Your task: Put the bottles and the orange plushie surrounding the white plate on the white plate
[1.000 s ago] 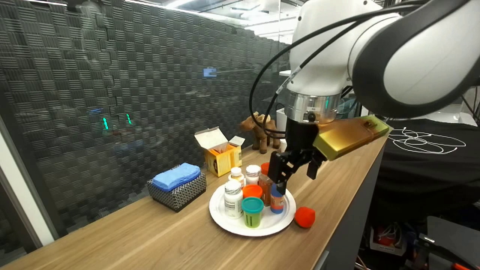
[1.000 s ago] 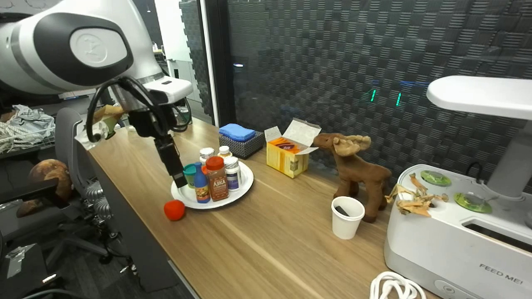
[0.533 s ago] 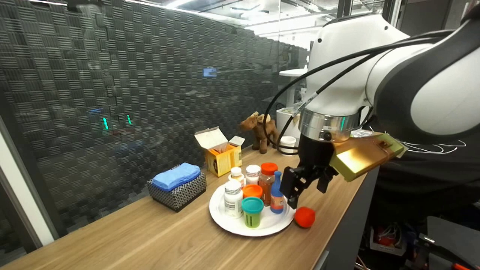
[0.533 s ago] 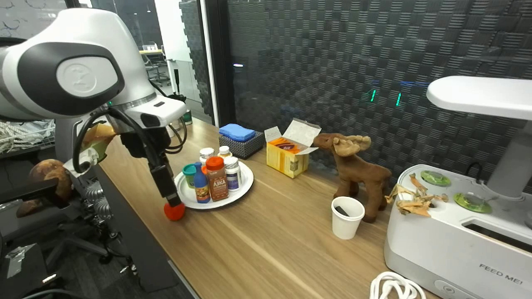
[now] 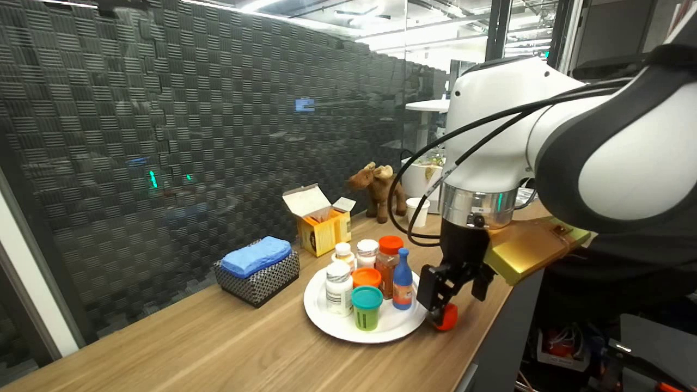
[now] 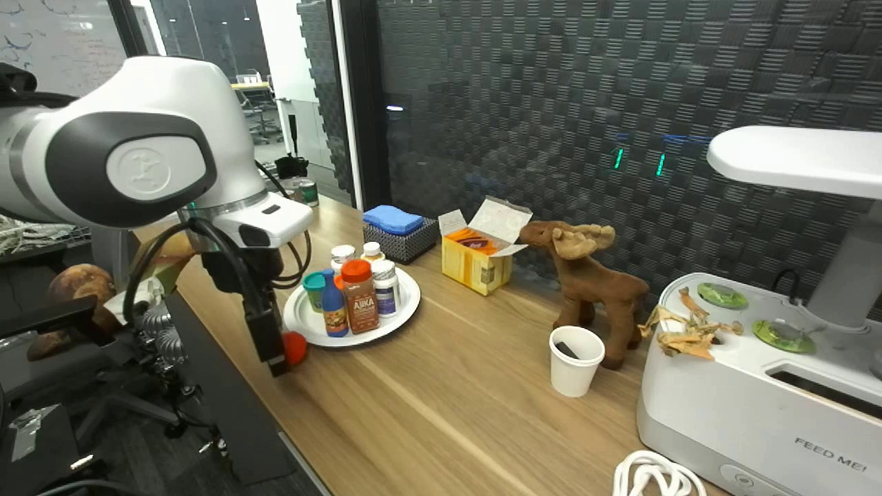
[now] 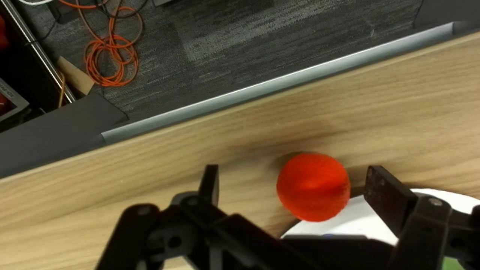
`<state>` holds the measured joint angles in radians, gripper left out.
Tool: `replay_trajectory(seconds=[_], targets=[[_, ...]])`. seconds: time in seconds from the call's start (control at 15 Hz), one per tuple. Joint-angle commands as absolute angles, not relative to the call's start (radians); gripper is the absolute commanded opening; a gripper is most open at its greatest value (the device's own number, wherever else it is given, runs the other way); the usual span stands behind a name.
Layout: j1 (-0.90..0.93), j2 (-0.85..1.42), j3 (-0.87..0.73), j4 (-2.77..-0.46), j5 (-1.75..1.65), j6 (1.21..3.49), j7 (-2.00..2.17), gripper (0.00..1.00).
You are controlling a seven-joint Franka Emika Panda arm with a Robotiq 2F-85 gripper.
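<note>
One small, ball-shaped, soft-looking orange-red plushie (image 7: 313,187), resting on the light wood-grain counter (image 7: 232,144), just beside the plain round flat white plate (image 5: 393,325); touching the rim or not, hard to judge. In the wrist view, lies between the two black fingertips (image 7: 210,183) of the tool (image 7: 293,185), off-centre, close to the plate-side finger (image 7: 388,198) and well apart from the far one. On the tool: a wide spread, nothing held. Seems to need no sideways reach, perhaps only a little lowering and centring before the squeeze. Otherwise likely to meet the plate-side finger first and roll.

As for direction: points nowhere readable. Shows no face, no front and no clear long axis; looks nearly round from above. Calls for no particular turn of the tool, at a guess. Grouped on the plate, near the plushie: small white, blue, red-capped and teal-lidded bottles and jars (image 5: 366,279).
</note>
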<state>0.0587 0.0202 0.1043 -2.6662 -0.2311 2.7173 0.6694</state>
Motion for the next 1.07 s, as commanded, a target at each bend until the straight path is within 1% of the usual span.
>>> replay_trajectory(seconds=[0.0,0.67,0.73,0.8,0.87,0.93,1.0], targets=[[0.070,0.055,0.092,-2.650,-0.146,2.728,0.582,1.00],[0.099,0.068,0.085,-2.629,-0.172,2.812,0.517,0.99],[0.101,0.069,0.086,-2.629,-0.163,2.812,0.505,0.75],[0.102,0.069,0.086,-2.630,-0.160,2.809,0.500,0.74],[0.104,0.067,0.086,-2.631,-0.156,2.798,0.497,0.70],[0.105,0.066,0.083,-2.632,-0.166,2.795,0.505,0.63],[0.106,0.065,0.081,-2.634,-0.172,2.789,0.511,0.53]])
